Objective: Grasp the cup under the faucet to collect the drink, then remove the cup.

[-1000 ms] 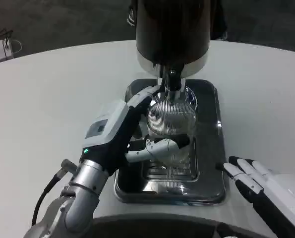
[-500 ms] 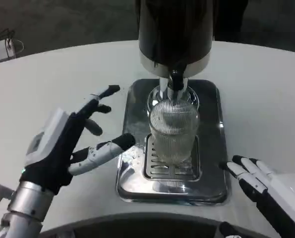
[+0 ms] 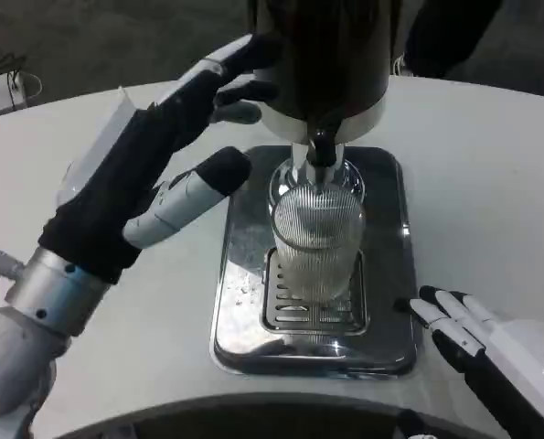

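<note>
A clear ribbed cup [image 3: 316,240] stands upright on the grate of the steel drip tray [image 3: 382,340], right below the black faucet [image 3: 320,148] of the dark dispenser [image 3: 319,55]. My left hand [image 3: 153,169] is raised above the table to the left of the cup, fingers spread, fingertips near the dispenser's body, holding nothing. My right hand [image 3: 486,347] is held above the table at the tray's right front corner, fingers extended and apart, empty.
The round white table [image 3: 98,155] spreads to both sides of the tray. A small white object [image 3: 2,90] lies at the far left edge. Dark floor lies beyond the table's far rim.
My left hand let go of the cup, drew back to the left, then rose toward the dispenser with fingers spread. The cup stayed under the faucet. The right hand barely moved.
</note>
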Controlling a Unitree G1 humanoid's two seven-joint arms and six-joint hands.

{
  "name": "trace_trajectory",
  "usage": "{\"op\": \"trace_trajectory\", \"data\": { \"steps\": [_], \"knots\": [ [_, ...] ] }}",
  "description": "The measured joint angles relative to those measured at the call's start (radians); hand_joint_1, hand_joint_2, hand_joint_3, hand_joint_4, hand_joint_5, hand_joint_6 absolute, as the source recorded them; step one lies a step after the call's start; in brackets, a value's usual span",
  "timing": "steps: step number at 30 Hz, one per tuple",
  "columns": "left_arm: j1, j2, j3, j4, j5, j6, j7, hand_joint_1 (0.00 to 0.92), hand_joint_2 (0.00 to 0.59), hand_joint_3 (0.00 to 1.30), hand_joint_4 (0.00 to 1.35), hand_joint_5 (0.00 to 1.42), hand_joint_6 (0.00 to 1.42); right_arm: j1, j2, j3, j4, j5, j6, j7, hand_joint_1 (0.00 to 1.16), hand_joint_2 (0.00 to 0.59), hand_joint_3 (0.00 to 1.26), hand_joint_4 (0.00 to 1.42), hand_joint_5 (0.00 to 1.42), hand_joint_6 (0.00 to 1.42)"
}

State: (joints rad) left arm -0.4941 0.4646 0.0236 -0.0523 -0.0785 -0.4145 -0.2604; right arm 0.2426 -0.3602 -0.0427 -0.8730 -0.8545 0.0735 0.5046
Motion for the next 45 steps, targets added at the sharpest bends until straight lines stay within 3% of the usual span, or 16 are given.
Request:
{"op": "trace_trajectory", "data": {
  "steps": [10,20,27,32,45],
  "knots": [
    [-0.141,-0.032,-0.033,0.013,-0.032,0.149,-0.126,0.000,0.064,0.14,0.10,0.22,0.29,0.037,0.002,-0.012,-0.035,0.001,0.000,-0.003,0.53,0.437,0.07,0.00,0.00,0.06],
    [-0.231,-0.052,-0.075,0.129,-0.027,0.209,-0.226,0.000,0.062,0.11,0.07,0.20,0.25,0.082,0.003,-0.037,-0.057,0.018,-0.001,-0.006,0.53,0.437,0.07,0.00,0.00,0.06],
    [-0.290,-0.046,-0.113,0.192,0.028,0.202,-0.280,0.000,0.047,0.08,0.04,0.16,0.22,0.098,0.006,-0.057,-0.073,0.031,-0.001,-0.012,0.53,0.437,0.07,0.00,0.00,0.06],
    [-0.311,-0.024,-0.139,0.199,0.089,0.171,-0.304,0.000,0.002,0.05,0.00,0.13,0.19,0.106,0.010,-0.061,-0.073,0.042,-0.001,-0.012,0.53,0.438,0.07,0.00,0.00,0.06],
    [-0.372,0.025,-0.203,0.246,0.170,0.081,-0.333,0.000,0.000,0.03,0.00,0.08,0.19,0.093,0.032,-0.063,-0.073,0.093,0.030,-0.011,0.51,0.438,0.06,0.00,0.01,0.05]
  ]
}}
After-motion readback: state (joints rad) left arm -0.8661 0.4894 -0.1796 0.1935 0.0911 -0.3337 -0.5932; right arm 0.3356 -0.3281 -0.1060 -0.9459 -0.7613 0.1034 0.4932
